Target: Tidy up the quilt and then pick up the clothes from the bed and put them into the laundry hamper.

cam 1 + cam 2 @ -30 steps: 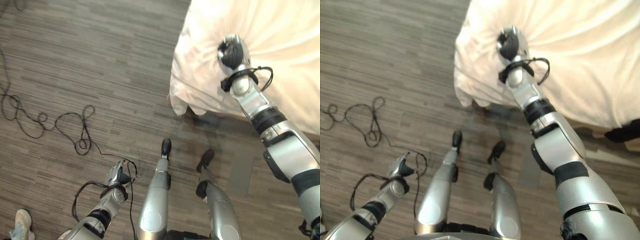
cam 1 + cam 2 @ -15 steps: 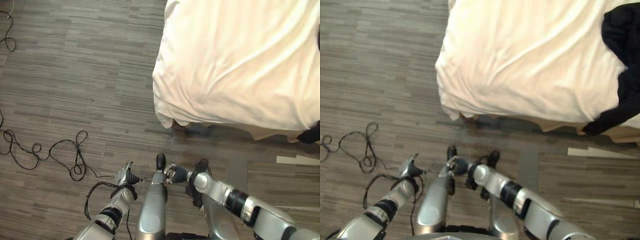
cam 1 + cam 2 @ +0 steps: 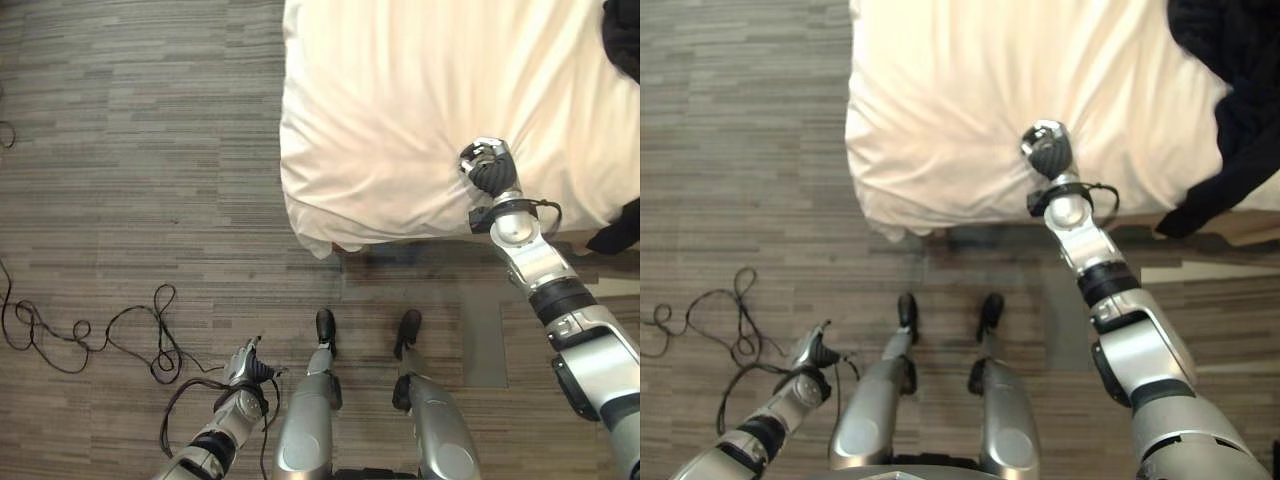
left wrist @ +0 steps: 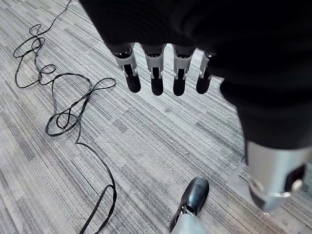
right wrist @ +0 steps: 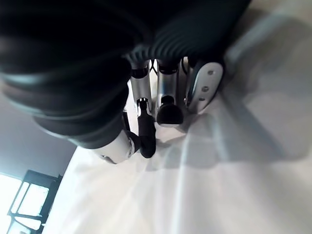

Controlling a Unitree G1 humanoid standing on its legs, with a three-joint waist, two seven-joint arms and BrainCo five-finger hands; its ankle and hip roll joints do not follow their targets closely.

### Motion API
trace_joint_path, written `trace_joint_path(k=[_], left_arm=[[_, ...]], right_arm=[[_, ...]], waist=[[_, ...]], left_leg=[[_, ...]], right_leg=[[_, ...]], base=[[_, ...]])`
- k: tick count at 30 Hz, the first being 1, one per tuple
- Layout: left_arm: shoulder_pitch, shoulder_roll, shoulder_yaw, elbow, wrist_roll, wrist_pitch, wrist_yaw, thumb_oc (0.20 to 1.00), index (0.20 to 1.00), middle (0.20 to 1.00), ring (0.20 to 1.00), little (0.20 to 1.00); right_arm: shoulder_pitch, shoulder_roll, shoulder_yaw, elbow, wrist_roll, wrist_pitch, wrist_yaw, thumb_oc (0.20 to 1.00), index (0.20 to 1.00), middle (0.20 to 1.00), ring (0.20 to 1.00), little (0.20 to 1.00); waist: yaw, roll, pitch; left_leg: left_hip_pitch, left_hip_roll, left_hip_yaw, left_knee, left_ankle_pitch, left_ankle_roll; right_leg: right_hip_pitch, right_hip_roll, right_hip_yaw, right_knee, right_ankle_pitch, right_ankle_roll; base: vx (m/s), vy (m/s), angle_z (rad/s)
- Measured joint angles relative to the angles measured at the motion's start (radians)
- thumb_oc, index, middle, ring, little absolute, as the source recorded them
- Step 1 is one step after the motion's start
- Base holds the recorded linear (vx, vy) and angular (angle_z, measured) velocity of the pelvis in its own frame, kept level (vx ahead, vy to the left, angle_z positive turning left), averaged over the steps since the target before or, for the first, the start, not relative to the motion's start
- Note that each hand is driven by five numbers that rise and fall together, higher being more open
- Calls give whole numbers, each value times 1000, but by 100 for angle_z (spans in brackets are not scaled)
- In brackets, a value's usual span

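Left eye view: right hand [image 3: 490, 168] is down on the white quilt [image 3: 400, 120] near the bed's foot edge, over radiating creases. Judged step: tidying the quilt; clothes not yet started. Dark clothes [image 3: 622, 40] sit at the far right, cut off by the frame. Left hand [image 3: 246, 362] hangs low over the wood floor [image 3: 150, 150], idle.

Right eye view: same scene; the black clothes [image 3: 1230, 70] show more fully here, spread on the quilt's right part and trailing over the bed's edge, well apart from the right hand. No laundry hamper seen.

Left wrist view: left hand's fingers [image 4: 155, 73] straight, relaxed, holding nothing, above the floor.

Right wrist view: right hand's fingers [image 5: 168, 109] bent down against the quilt; whether they pinch fabric or just press on it, cannot tell.

Next move likely calls for smoothing or tugging the quilt flat, then reaching right for the clothes.
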Motion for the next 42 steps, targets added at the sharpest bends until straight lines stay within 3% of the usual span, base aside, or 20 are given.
trace_joint_path(k=[5, 9, 10, 12, 14, 16, 17, 19, 20, 22, 24, 26, 28, 31, 33, 36, 37, 39, 41, 42], left_arm=[[-13, -20, -12, 35, 33, 15, -9, 1000, 1000, 1000, 1000, 1000], [69, -29, -3, 92, 73, 49, -36, 1000, 1000, 1000, 1000, 1000], [118, -29, 20, 129, 77, 60, -45, 1000, 1000, 1000, 1000, 1000], [197, -40, 37, 141, 79, 66, -52, 1000, 1000, 1000, 1000, 1000], [205, -37, 47, 150, 93, 66, -55, 1000, 1000, 1000, 1000, 1000], [197, -5, 30, 160, 127, 58, -58, 1000, 1000, 1000, 1000, 1000], [191, -1, 21, 202, 153, 57, -76, 1000, 1000, 1000, 1000, 1000], [176, -7, 45, 201, 158, 42, -82, 1000, 1000, 1000, 1000, 1000], [164, -24, 59, 192, 157, 43, -80, 1000, 1000, 1000, 1000, 1000], [157, -47, 52, 161, 154, 35, -75, 1000, 1000, 1000, 1000, 1000], [155, -48, 45, 123, 141, 25, -51, 1000, 1000, 1000, 1000, 1000], [134, -59, 51, 110, 135, 15, -32, 1000, 1000, 1000, 1000, 1000], [131, -55, 75, 91, 107, 8, -4, 1000, 1000, 1000, 1000, 1000], [110, -71, 81, 117, 99, 0, -1, 1000, 1000, 1000, 1000, 1000], [81, -69, 74, 121, 100, -1, -3, 1000, 1000, 1000, 1000, 1000], [84, -69, 71, 162, 102, -1, -9, 1000, 1000, 1000, 1000, 1000], [101, -78, 64, 181, 107, 12, -15, 1000, 1000, 1000, 1000, 1000], [115, -74, 36, 186, 113, 23, -31, 1000, 1000, 1000, 1000, 1000], [101, -62, -9, 178, 131, 23, -37, 1000, 1000, 1000, 1000, 1000], [90, -64, -30, 161, 157, 22, -41, 1000, 1000, 1000, 1000, 1000]], right_arm=[[423, 143, -280, 0, 120, 11, 2, 200, 200, 200, 200, 200], [681, 178, -314, 135, 165, 99, 14, 200, 200, 200, 200, 200], [731, 193, -332, 201, 162, 94, 31, 1000, 1000, 1000, 1000, 1000], [805, 194, -272, 311, 156, 105, 45, 1000, 1000, 1000, 1000, 1000], [915, 195, -232, 318, 142, 122, 58, 1000, 1000, 1000, 1000, 1000], [927, 234, -223, 403, 102, 132, 82, 1000, 1000, 1000, 1000, 1000], [926, 250, -185, 422, 80, 140, 95, 1000, 1000, 1000, 1000, 1000], [897, 263, -171, 467, 46, 143, 116, 1000, 1000, 1000, 1000, 1000], [872, 250, -159, 482, 14, 149, 119, 1000, 1000, 1000, 1000, 1000], [827, 219, -100, 475, -33, 146, 121, 1000, 1000, 1000, 1000, 1000], [783, 214, -40, 495, -77, 155, 119, 1000, 1000, 1000, 1000, 1000], [772, 214, -25, 464, -105, 137, 120, 1000, 1000, 1000, 1000, 1000], [751, 213, -1, 462, -124, 147, 125, 1000, 1000, 1000, 1000, 1000], [739, 215, 1, 465, -134, 144, 124, 1000, 1000, 1000, 1000, 1000], [777, 211, 29, 470, -155, 148, 124, 1000, 1000, 1000, 1000, 1000], [830, 224, 29, 472, -172, 145, 123, 1000, 1000, 1000, 1000, 1000], [832, 213, 29, 449, -188, 147, 125, 1000, 1000, 1000, 1000, 1000], [849, 218, 21, 387, -205, 146, 125, 1000, 1000, 1000, 1000, 1000], [849, 221, 10, 356, -210, 158, 126, 1000, 1000, 1000, 1000, 1000], [839, 227, -43, 354, -210, 158, 113, 1000, 1000, 1000, 1000, 1000]], waist=[[-16, -12, -7], [-125, -41, -36], [-122, -52, -63], [-148, -44, -168], [-179, -30, -244], [-159, -76, -286], [-166, -77, -305], [-157, -76, -307], [-126, -65, -313], [-105, -38, -308], [-56, -70, -296], [-75, -64, -288], [-3, -62, -277], [-7, -29, -266], [-8, -28, -252], [0, -55, -261], [-6, -33, -239], [-70, -19, -221], [-86, -22, -212], [-107, -4, -198]], left_leg=[[108, -7, 22, -2, -48, 1], [214, -11, 149, -4, -99, 27], [279, 33, 280, -2, -113, 39], [326, 100, 419, -1, -137, 20], [344, 146, 413, 22, -185, -34], [397, 154, 496, 52, -186, -83], [409, 212, 482, 129, -226, -113], [371, 272, 391, 345, -213, -127], [262, 316, 227, 624, -171, -129], [104, 267, 0, 885, -174, -138], [67, 80, -158, 844, -244, -119], [-21, -8, -183, 751, -254, -123], [-36, 8, -164, 469, -224, -92], [-14, 4, -201, 50, -108, -89], [-42, -16, -202, 73, -64, -77], [-20, -58, -216, 197, -102, -10], [-8, -39, -209, 256, -99, -2], [85, -65, -204, 186, -100, 29], [137, -101, -204, 128, -92, 31], [188, -115, -202, 67, -110, 38]], right_leg=[[83, -8, 41, 25, -23, 23], [70, -16, 4, 104, -37, 42], [60, -32, -224, 181, -111, 26], [42, -74, -495, 370, -206, -57], [49, -94, -451, 418, -239, -26], [97, -99, -415, 382, -271, -24], [128, -28, -359, 324, -287, -95], [145, 52, -267, 265, -280, -113], [173, 96, -164, 201, -234, -175], [209, 131, -65, 136, -194, -179], [209, 105, 54, 124, -169, -172], [278, 140, 160, 36, -147, -170], [315, 150, 186, -10, -179, -143], [333, 169, 209, -10, -177, -154], [368, 177, 216, -9, -209, -154], [426, 154, 241, 0, -259, -133], [281, 164, 226, 388, -357, -48], [69, 112, 214, 843, -359, -6], [-7, 45, 156, 903, -372, -22], [-36, 3, 44, 781, -384, -38]], base=[[129, 133, -8], [223, 124, -104], [270, -29, -222], [170, -76, -209], [350, -285, -120], [326, -326, -133], [235, -278, -144], [241, -262, -154], [232, -137, -193], [189, 66, -176], [217, 107, -186], [490, 169, -175], [671, 263, -200], [410, 151, -135], [579, 206, -59], [434, 182, -57], [379, 212, -92], [520, 226, -34], [641, 59, 6], [560, -10, 2]])
